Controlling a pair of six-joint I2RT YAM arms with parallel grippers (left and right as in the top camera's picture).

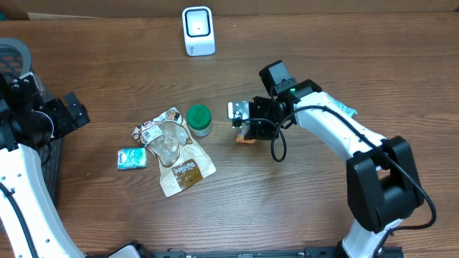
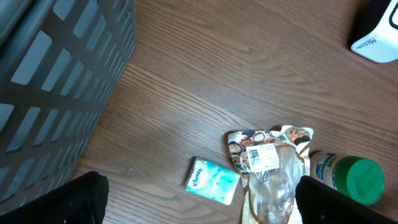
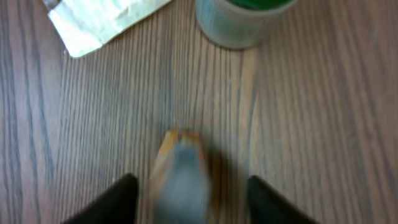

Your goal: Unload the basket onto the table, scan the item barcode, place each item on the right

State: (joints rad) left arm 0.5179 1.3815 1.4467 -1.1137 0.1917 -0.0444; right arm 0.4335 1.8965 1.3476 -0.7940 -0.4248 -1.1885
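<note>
Item [image 3: 180, 171] sits loose between parted jaws of the right gripper [image 3: 193, 200]; centre it, close gently, then face its barcode to the far scanner [image 1: 198, 30]. The left gripper [image 1: 75, 111] is wide open.

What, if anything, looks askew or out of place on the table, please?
Only the snack bag stands out: it lies crumpled and slanted, its top corner close beside the green-lidded jar. Nothing looks spilled.
</note>
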